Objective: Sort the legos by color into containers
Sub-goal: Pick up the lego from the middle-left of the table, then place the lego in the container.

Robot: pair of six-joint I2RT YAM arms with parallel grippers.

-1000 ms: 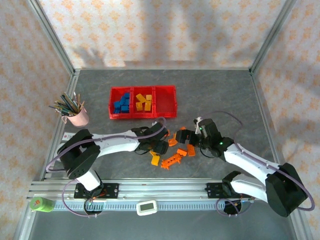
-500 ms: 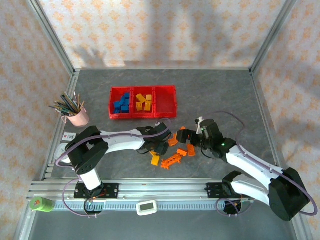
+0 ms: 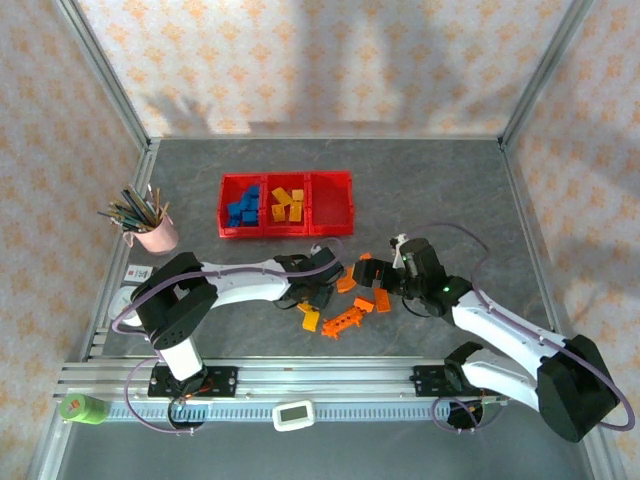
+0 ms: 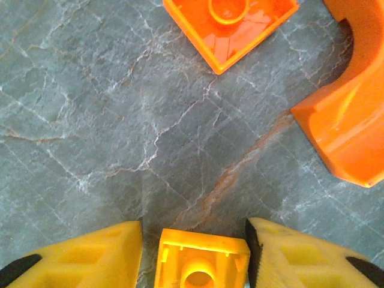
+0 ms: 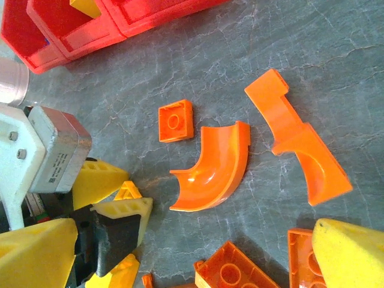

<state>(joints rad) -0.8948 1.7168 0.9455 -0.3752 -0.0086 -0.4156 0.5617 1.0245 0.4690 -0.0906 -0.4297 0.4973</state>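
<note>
The red three-bin tray (image 3: pixel 286 233) holds blue legos (image 3: pixel 241 208) in its left bin and yellow legos (image 3: pixel 287 205) in the middle one. Orange legos (image 3: pixel 362 292) lie in a loose pile in front of it, with the long toothed piece (image 3: pixel 343 321) nearest me. My left gripper (image 4: pixel 195 258) is low over the table, its jaws straddling a small yellow brick (image 4: pixel 201 261). The right finger touches the brick and a thin gap shows on the left. My right gripper (image 5: pixel 192 264) stands wide open above an orange brick (image 5: pixel 240 273), beside a curved orange piece (image 5: pixel 216 171).
A pink pencil cup (image 3: pixel 152 228) stands at the left of the table. An orange-yellow brick (image 3: pixel 310 320) lies near the toothed piece. An upturned orange square (image 4: pixel 231 27) and a curved orange piece (image 4: pixel 351 120) lie just ahead of the left fingers. The tray's right bin (image 3: pixel 332 203) has room.
The left arm has edged to the right, bringing its gripper slightly closer to the table. The right arm has shifted only slightly.
</note>
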